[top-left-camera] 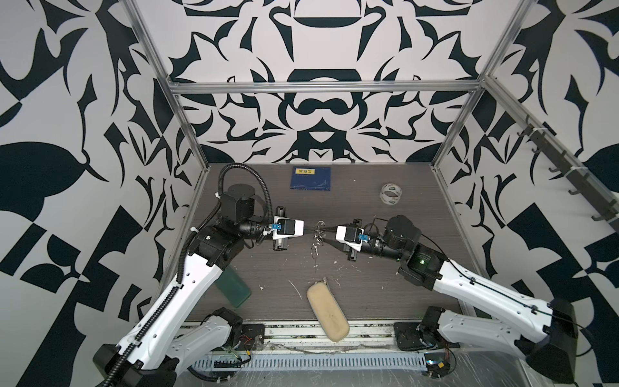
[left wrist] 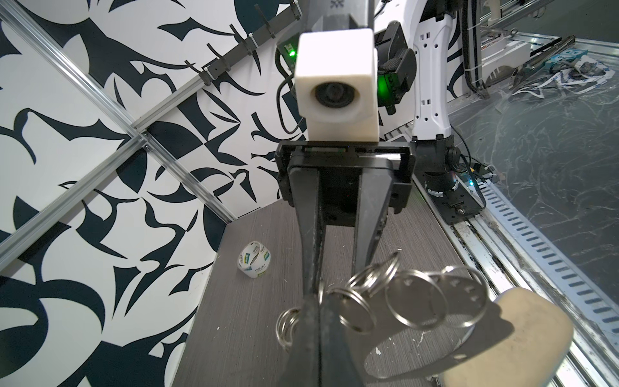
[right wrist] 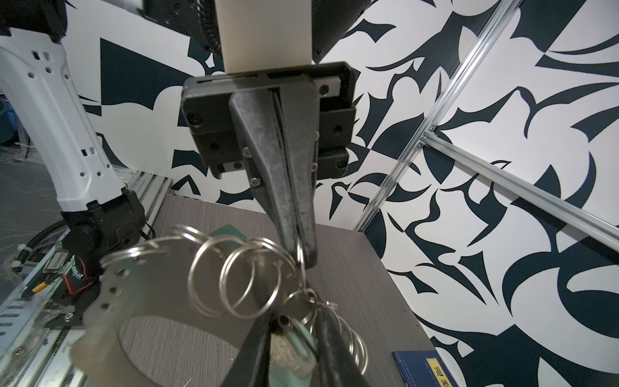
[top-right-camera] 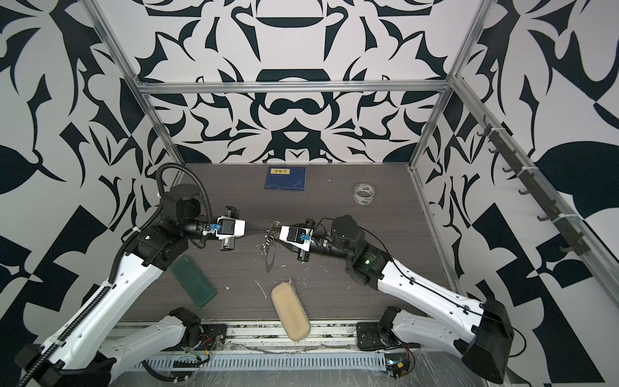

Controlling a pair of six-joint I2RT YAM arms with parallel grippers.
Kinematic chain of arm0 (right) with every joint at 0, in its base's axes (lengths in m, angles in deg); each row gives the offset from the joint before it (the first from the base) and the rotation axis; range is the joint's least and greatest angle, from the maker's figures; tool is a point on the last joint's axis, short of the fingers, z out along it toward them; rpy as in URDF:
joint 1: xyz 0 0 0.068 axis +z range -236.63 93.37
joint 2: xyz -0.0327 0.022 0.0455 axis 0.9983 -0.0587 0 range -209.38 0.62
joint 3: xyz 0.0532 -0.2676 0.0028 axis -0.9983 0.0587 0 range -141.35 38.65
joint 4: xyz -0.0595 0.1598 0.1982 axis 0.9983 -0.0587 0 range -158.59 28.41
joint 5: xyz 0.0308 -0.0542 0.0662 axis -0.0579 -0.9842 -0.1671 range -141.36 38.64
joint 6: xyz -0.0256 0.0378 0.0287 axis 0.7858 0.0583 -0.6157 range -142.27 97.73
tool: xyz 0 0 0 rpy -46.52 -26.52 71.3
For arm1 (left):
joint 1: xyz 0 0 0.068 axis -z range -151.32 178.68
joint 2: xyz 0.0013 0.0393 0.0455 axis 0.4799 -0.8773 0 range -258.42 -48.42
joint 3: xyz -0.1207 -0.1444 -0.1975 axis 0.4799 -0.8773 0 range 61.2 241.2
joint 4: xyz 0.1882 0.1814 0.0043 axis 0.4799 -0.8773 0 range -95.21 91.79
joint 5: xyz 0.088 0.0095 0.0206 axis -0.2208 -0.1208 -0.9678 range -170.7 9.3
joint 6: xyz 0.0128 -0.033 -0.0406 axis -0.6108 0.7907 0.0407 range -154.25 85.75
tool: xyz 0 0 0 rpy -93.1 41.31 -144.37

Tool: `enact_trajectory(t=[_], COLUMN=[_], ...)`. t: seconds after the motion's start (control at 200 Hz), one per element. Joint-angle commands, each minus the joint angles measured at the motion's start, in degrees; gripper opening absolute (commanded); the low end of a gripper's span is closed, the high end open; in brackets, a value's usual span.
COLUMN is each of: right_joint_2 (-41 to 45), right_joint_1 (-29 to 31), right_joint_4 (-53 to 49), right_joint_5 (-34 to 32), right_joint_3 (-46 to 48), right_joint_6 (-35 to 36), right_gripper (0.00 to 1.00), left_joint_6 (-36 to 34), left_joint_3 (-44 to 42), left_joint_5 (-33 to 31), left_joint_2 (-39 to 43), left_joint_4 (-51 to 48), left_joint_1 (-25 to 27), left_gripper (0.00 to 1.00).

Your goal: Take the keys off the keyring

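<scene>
At left, black left gripper (right wrist: pixel 301 258): pinches tight on one wire ring of the silvery keyring (right wrist: pixel 241 281) of linked rings and a flat metal loop. Hangs in the air above the table (top-left-camera: pixel 385 284) between both arms, loop dangling lowest. Further right, small silvery key (right wrist: pixel 291 351) with pale head cover: sits between the part-open jaws of the black right gripper (top-left-camera: pixel 326 233); cannot tell whether pinched. Likely light, stiff, slippery, prone to swing; best taken flat by the covered head.
</scene>
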Motion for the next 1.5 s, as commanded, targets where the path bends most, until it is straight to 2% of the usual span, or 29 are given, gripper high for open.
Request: enact_trajectory(t=[0.0, 0.335, 0.445, 0.645, 0.77, 1.145, 1.495], right_joint_2=[0.42, 0.80, 0.86, 0.95, 1.04, 1.40, 0.21], right_joint_1=[0.29, 0.37, 0.31, 0.30, 0.30, -1.85, -9.94], right_joint_4=[3.28, 3.55, 2.91, 1.87, 1.14, -3.83, -6.46], right_joint_5=[-0.62, 0.74, 0.16, -1.52, -2.83, -4.95, -1.76], right_joint_3=[-2.60, -3.01, -2.98, -2.98, -2.88, -3.85, -5.18], right_joint_6=[-0.70, -0.94, -0.30, 1.42, 3.46, 10.56, 12.68], right_gripper=[0.27, 0.25, 0.17, 0.10, 0.00, 0.00, 0.00], left_joint_6=[0.14, 1.05, 1.03, 1.34, 1.30, 1.52, 0.10], left_joint_3=[-0.44, -0.74, -0.73, -0.90, -0.95, -1.77, -0.68], left_joint_5=[0.94, 0.98, 0.96, 0.78, 0.53, 3.27, 8.77], left_joint_2=[0.98, 0.72, 0.54, 0.51, 0.32, -2.78, -10.19], left_joint_4=[-0.50, 0.73, 0.90, 0.98, 1.23, 6.11, 11.60], left_joint_1=[-0.25, -0.25, -0.25, -0.25, -0.25, -2.53, -5.45], left_gripper=[0.00, 0.00, 0.00, 0.00, 0.00, 0.00, 0.00])
